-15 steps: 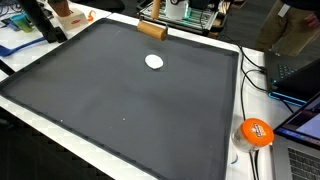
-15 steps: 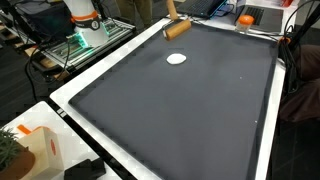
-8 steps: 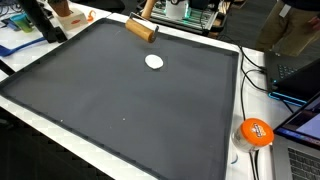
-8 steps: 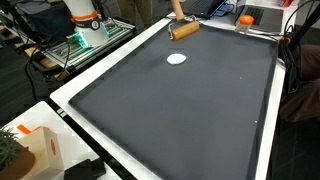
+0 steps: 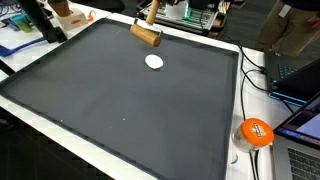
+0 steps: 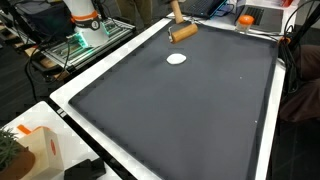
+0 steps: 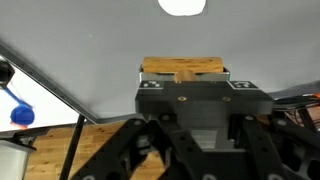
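A wooden roller hangs over the far edge of the dark mat (image 5: 130, 100), its cylinder head (image 5: 146, 35) (image 6: 182, 32) just above the surface and its handle (image 5: 152, 12) running up out of both exterior views. In the wrist view my gripper (image 7: 184, 78) is shut on the wooden roller (image 7: 183, 68), which shows as a pale wooden block just past the black gripper body; the fingertips are hidden. A small white disc (image 5: 154, 62) (image 6: 176, 59) (image 7: 182, 5) lies flat on the mat a short way in front of the roller head, apart from it.
The mat lies on a white table (image 6: 90, 110). An orange round object (image 5: 255, 132), laptops (image 5: 300, 70) and cables stand along one side. The robot base (image 6: 85, 20) sits at the far edge; a white box (image 6: 30, 150) is near the far left corner.
The roller head swung sideways along the mat's far edge, then came partly back and slightly nearer the white disc. The disc has not moved, and the grip stays shut.
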`<action>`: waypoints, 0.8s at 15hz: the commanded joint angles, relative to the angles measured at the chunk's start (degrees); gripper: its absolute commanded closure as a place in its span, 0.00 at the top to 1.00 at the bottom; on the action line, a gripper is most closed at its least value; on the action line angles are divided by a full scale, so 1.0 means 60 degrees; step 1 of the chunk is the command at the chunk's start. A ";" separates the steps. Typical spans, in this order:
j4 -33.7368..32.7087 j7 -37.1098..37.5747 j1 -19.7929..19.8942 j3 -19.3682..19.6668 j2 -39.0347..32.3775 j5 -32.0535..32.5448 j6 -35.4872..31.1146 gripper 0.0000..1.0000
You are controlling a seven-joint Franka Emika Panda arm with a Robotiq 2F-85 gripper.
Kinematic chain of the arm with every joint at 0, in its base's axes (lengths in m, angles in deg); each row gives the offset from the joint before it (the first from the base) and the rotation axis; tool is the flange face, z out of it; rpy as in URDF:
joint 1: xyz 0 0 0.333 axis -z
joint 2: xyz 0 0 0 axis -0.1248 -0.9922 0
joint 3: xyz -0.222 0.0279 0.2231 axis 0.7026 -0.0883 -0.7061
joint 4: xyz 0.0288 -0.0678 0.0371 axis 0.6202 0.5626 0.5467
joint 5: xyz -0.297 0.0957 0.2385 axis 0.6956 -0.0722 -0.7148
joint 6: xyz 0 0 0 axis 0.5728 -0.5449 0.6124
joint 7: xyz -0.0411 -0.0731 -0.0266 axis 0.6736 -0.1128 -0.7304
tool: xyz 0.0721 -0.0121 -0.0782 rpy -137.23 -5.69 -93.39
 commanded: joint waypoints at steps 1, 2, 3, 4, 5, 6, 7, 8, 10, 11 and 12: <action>-0.0048 -0.0337 -0.0642 0.0424 -0.0449 -0.0213 0.0050 0.22; -0.0056 -0.0373 -0.0789 0.0525 -0.0538 -0.0246 0.0100 0.22; -0.0046 -0.0319 -0.0835 0.0551 -0.0555 -0.0214 0.0119 0.22; -0.0041 -0.0347 -0.0923 0.0635 -0.0601 -0.0218 0.0130 0.22; -0.0034 -0.0345 -0.0970 0.0689 -0.0626 -0.0211 0.0122 0.22; -0.0036 -0.0372 -0.1030 0.0748 -0.0655 -0.0220 0.0138 0.22; -0.0028 -0.0356 -0.1042 0.0774 -0.0677 -0.0205 0.0119 0.22; -0.0021 -0.0216 -0.0961 0.0725 -0.0647 -0.0144 0.0123 0.22; -0.0040 -0.0530 -0.1253 0.0968 -0.0772 -0.0335 0.0218 0.22; -0.0029 -0.0645 -0.1378 0.1031 -0.0820 -0.0394 0.0272 0.22; -0.0012 -0.0678 -0.1457 0.1077 -0.0865 -0.0447 0.0249 0.22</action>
